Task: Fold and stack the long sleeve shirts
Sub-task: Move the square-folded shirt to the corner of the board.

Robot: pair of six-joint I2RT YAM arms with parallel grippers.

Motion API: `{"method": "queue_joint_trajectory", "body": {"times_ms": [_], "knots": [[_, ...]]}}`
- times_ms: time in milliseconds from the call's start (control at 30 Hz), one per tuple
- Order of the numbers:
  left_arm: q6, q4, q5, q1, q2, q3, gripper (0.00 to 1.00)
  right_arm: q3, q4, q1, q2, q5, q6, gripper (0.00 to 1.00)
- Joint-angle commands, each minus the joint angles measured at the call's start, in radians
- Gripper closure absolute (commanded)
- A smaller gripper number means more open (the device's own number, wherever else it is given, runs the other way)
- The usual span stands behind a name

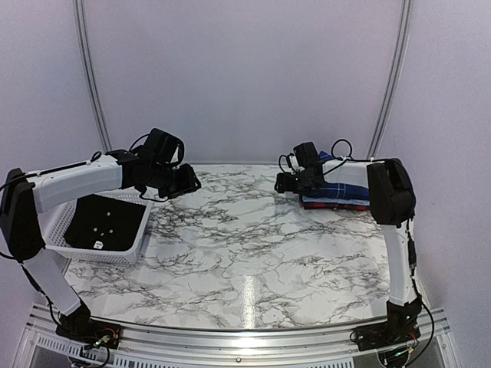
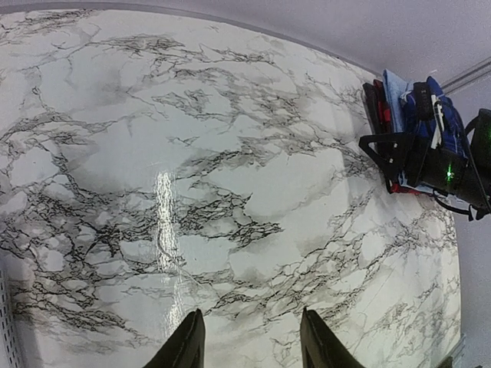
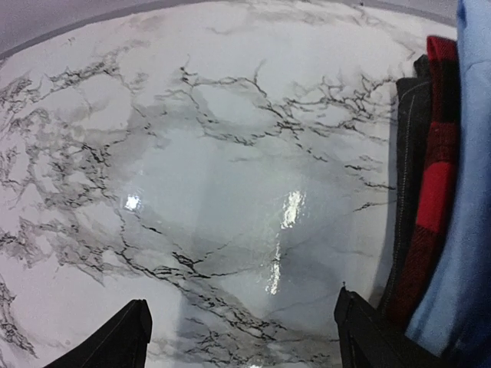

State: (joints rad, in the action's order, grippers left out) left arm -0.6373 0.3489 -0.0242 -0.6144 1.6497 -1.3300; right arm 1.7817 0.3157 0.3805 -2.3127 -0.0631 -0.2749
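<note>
A stack of folded shirts (image 1: 337, 193) lies at the back right of the marble table (image 1: 245, 245). The navy plaid shirt (image 1: 343, 187) is on top, with red-and-black plaid at the bottom edge (image 1: 334, 205). In the right wrist view the red-and-black plaid shirt (image 3: 433, 207) and the light blue shirt (image 3: 464, 230) show at the right edge. My right gripper (image 3: 242, 337) is open and empty over bare table beside the stack; it also shows in the top view (image 1: 288, 182). My left gripper (image 2: 249, 341) is open and empty above the table's left middle (image 1: 184, 184). The left wrist view shows the stack (image 2: 399, 115) far right.
A white slotted basket (image 1: 130, 249) stands at the left edge of the table, with a black item (image 1: 103, 222) lying in it. The right arm's black body (image 2: 441, 157) hides part of the stack in the left wrist view.
</note>
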Motion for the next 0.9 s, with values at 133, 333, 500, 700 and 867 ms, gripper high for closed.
{"method": "queue_joint_trajectory", "body": {"times_ms": [133,333,500,700,867], "knots": [[0.04,-0.029,0.004,-0.009,-0.086,0.011,0.53,-0.104,-0.007,0.075,0.277,0.031,0.036,0.17],[0.075,-0.047,-0.019,-0.053,-0.132,0.033,0.49,-0.263,-0.048,0.136,0.483,0.055,0.029,0.17],[0.119,-0.07,-0.066,-0.111,-0.172,0.062,0.36,-0.419,-0.098,0.176,0.667,0.059,0.013,0.17],[0.138,-0.12,-0.104,-0.156,-0.231,0.127,0.11,-0.609,-0.148,0.19,0.903,0.059,-0.005,0.16],[0.144,-0.166,-0.143,-0.172,-0.293,0.206,0.02,-0.777,-0.188,0.189,1.107,0.125,-0.009,0.09]]}}
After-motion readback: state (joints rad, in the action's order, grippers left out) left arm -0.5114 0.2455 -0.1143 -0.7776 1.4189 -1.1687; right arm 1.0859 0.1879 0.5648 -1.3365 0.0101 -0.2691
